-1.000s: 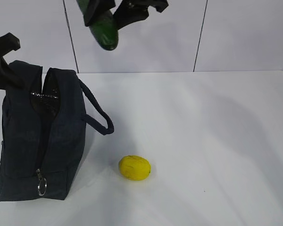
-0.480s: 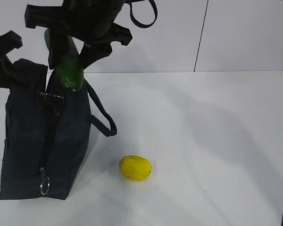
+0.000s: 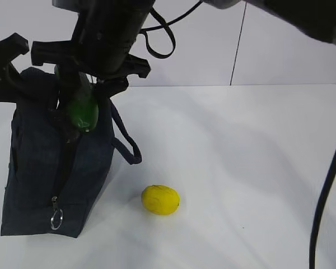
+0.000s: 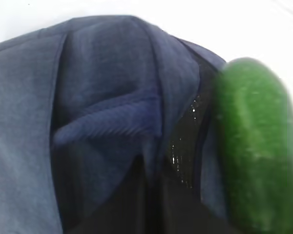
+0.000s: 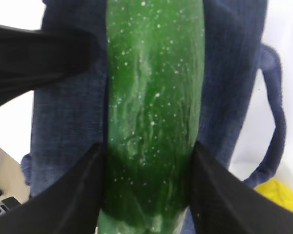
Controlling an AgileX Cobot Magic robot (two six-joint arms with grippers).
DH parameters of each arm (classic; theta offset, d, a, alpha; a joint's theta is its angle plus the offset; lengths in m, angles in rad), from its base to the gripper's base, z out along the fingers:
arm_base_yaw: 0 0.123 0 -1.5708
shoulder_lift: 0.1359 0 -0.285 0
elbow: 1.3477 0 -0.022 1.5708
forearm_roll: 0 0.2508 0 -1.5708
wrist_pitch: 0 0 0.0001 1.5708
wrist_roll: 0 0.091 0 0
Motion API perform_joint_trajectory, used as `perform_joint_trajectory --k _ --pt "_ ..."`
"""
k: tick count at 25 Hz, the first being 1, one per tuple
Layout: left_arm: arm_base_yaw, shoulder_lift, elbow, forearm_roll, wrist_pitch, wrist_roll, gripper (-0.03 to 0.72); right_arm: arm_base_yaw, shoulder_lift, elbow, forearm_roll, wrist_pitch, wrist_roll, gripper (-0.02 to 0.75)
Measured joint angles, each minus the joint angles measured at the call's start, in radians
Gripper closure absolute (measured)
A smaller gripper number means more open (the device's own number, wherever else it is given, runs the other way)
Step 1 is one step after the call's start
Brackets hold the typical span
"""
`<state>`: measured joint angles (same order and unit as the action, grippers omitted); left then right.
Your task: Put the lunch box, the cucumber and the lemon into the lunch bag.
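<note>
right hand clamped on cucumber just over lunch bag mouth, left hand pinched closed at bag's far-left rim, lemon on bench right of bag

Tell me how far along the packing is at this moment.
Lunch box: not visible anywhere, so possibly inside the lunch bag already; cannot confirm. In hand: the right gripper holds the cucumber at the bag's open top while the left gripper holds the bag's edge. Left: the lemon, on the table.

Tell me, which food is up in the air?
The cucumber, held in the right gripper's jaws over the lunch bag. The lemon sits on the table.
</note>
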<state>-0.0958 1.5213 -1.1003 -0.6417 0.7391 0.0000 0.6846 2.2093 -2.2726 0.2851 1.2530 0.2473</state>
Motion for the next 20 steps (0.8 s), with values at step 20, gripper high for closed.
perform_joint_trajectory --k 20 --pt "0.0 -0.014 0.0 -0.067 -0.002 0.038 0.695 0.02 0.085 0.041 -0.006 -0.002 0.011 0.348"
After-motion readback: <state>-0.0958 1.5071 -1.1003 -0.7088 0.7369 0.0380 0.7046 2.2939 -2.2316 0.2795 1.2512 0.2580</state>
